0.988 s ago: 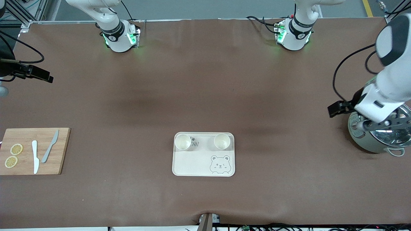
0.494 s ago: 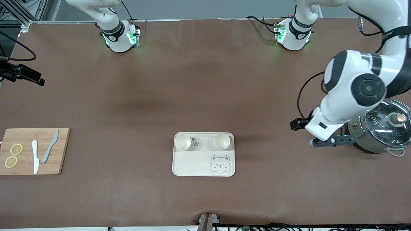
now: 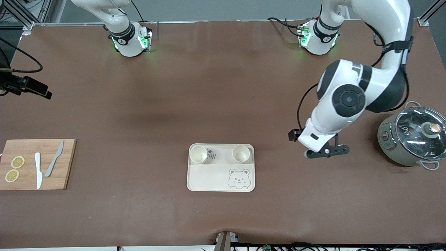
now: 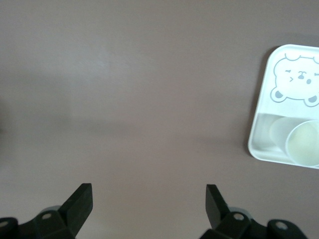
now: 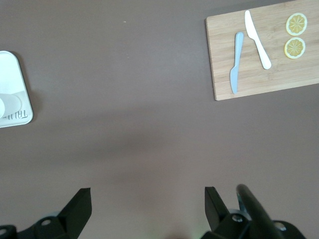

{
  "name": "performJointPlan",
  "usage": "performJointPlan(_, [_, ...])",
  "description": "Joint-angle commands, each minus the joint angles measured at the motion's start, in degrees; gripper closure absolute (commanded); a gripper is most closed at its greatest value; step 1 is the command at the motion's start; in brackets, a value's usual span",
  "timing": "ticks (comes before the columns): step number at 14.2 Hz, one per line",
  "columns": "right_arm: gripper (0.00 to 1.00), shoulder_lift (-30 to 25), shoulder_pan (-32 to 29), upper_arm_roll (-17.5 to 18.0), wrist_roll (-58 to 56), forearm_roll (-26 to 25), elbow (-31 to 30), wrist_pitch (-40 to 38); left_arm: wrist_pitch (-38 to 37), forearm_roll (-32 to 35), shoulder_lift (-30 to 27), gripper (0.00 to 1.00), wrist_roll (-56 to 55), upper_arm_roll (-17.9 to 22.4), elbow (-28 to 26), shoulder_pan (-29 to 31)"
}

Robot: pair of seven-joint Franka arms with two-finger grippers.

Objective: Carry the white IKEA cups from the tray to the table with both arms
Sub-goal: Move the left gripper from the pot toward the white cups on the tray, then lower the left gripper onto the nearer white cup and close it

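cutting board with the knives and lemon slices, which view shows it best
The right wrist view shows the cutting board best: nearly whole, with both knives and both lemon slices distinct. The front view has the board at the right arm's end of the table, smaller and cut by the frame edge. The left wrist view does not show it.

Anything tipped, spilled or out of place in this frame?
Nothing stands out. Both white cups stand upright on the tray. The pot keeps its lid on. The left gripper hangs open over bare table; the right gripper is open too.
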Motion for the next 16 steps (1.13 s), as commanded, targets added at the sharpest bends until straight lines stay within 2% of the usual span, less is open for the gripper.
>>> performJointPlan(1, [0.0,0.4,0.6,-0.1,-0.4,1.6,1.0,-0.7,2.8,0.6,2.4,0.0,-2.5,-0.1,2.2,-1.4])
performJointPlan(5, [0.0,1.4,1.8,-0.1,-0.3,1.6,1.1,0.3,12.6,-1.6,7.1,0.0,-7.6,-0.1,2.3,-5.3])
performJointPlan(7, [0.0,1.4,2.4,-0.2,-0.3,1.8,1.1,0.7,17.1,-1.9,10.6,0.04,-13.1,0.0,4.0,-7.9])
performJointPlan(9, [0.0,1.4,2.4,-0.2,-0.3,1.9,1.0,0.3,17.7,-1.7,13.7,0.05,-15.1,0.4,6.0,-10.0])
performJointPlan(13, [0.0,1.3,2.0,-0.4,-0.3,3.0,1.3,-1.9,21.9,-1.8,17.4,0.06,-15.2,0.4,6.2,-10.2])
performJointPlan(15, [0.0,1.5,1.7,-0.4,-0.3,3.6,1.7,-1.2,22.5,-1.8,18.6,0.2,-15.2,0.1,6.0,-10.8])
performJointPlan(16, [0.0,1.7,1.8,-0.5,-0.3,4.2,1.7,-0.8,22.5,-1.8,18.8,0.22,-15.2,0.2,6.0,-11.5])
